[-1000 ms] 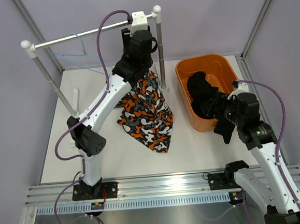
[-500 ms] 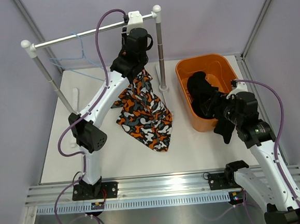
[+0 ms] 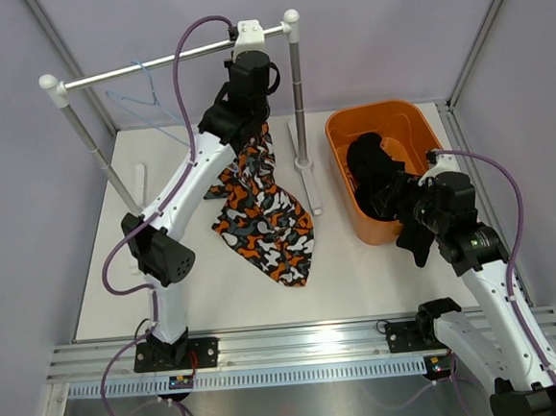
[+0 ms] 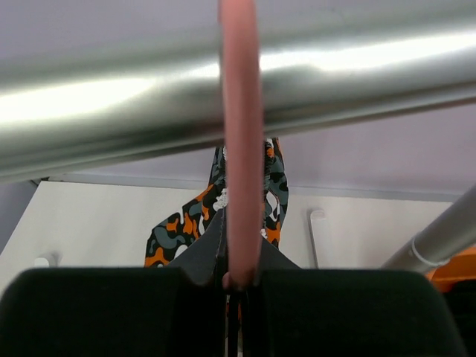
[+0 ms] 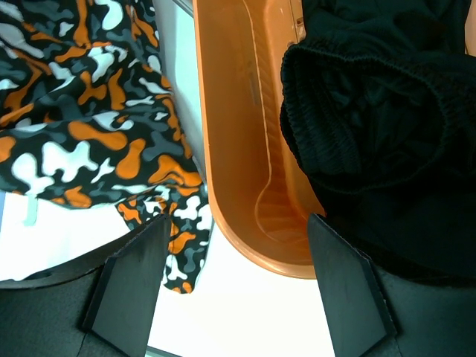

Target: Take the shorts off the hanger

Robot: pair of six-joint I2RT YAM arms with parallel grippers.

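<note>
Camouflage shorts (image 3: pixel 260 219) in orange, black, white and grey hang below the metal rail (image 3: pixel 151 66), their lower part spread on the table. In the left wrist view they show behind a pink hanger hook (image 4: pixel 242 149) that loops over the rail (image 4: pixel 111 97). My left gripper (image 4: pixel 239 279) is shut on that hook just under the rail (image 3: pixel 244 61). Black shorts (image 3: pixel 377 176) lie in the orange bin (image 3: pixel 387 122). My right gripper (image 5: pixel 238 275) stands open above the bin's near rim (image 5: pixel 245 111), beside the black shorts (image 5: pixel 387 111), holding nothing.
A thin blue wire hanger (image 3: pixel 139 98) hangs bare on the rail's left part. The rail's right post (image 3: pixel 297 91) stands between the camouflage shorts and the bin. Grey walls close in the table on three sides.
My left gripper has shut on the pink hanger hook and moved slightly toward the rail. The camouflage shorts shifted a little to the left. The right arm has stayed still.
</note>
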